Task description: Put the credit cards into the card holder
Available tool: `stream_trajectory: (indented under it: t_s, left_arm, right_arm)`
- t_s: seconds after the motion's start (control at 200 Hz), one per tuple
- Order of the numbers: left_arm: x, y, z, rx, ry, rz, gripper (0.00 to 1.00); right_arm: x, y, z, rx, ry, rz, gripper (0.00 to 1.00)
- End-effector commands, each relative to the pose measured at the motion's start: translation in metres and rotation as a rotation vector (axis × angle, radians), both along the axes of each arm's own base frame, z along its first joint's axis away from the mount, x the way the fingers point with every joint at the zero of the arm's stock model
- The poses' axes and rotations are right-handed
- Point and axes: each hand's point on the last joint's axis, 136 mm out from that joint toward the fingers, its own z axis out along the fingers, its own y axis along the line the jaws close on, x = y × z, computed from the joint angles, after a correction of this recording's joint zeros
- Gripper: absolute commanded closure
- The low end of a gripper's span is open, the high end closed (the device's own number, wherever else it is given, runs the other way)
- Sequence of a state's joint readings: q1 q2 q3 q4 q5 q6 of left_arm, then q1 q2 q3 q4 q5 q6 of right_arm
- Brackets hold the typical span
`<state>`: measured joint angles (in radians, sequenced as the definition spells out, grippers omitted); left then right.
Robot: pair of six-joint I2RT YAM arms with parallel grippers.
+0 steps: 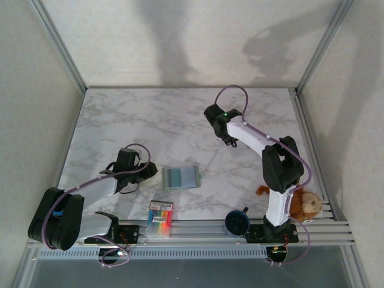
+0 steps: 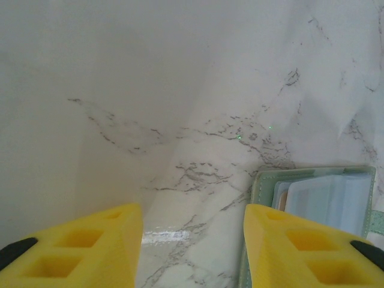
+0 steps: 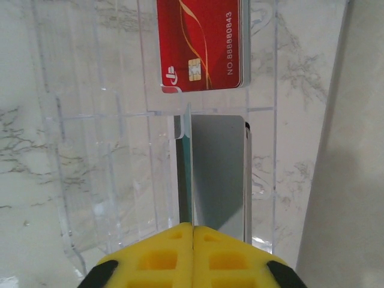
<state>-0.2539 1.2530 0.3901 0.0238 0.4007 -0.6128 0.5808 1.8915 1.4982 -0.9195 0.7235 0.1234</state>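
On the tabletop (image 1: 120, 126), the clear stand (image 3: 90, 150) could tip or drag if the teal card (image 3: 185, 174) snags its slot. The card holder (image 1: 182, 177) lies open beside the half-open, empty left claw (image 2: 192, 211). The right claw (image 3: 192, 228), fully closed, pinches that card's thin edge; it may slip.

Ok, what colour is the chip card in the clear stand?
Red card with gold swirls; best in right wrist view.

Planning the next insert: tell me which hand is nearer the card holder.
Left. The left hand sits just left of the card holder, open; the right hand is far back across the table, shut on a teal card at the clear rack.
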Motion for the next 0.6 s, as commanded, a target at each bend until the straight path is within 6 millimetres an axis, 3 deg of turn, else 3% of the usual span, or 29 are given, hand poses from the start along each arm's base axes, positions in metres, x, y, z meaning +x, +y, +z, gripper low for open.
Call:
stream_trajectory:
  t_s: [0.0,0.39,0.531,0.596]
  left_arm:
    - [-0.001,-0.003,0.005,-0.002,-0.002,-0.023,0.53]
    - [-0.005,-0.025,0.026,-0.118,-0.015,-0.105,0.52]
    - [-0.011,-0.033,0.029,-0.165,-0.005,-0.137,0.52]
    - [-0.015,-0.039,0.032,-0.208,-0.002,-0.154,0.52]
  right_arm:
    - [-0.006,0.008,0.013,0.085,-0.007,-0.015,1.0]
    - [-0.029,0.028,0.065,0.398,-0.089,-0.014,1.0]
    - [-0.046,0.053,0.074,0.622,-0.066,0.029,1.0]
    - [-0.058,0.074,0.074,0.762,-0.012,0.061,1.0]
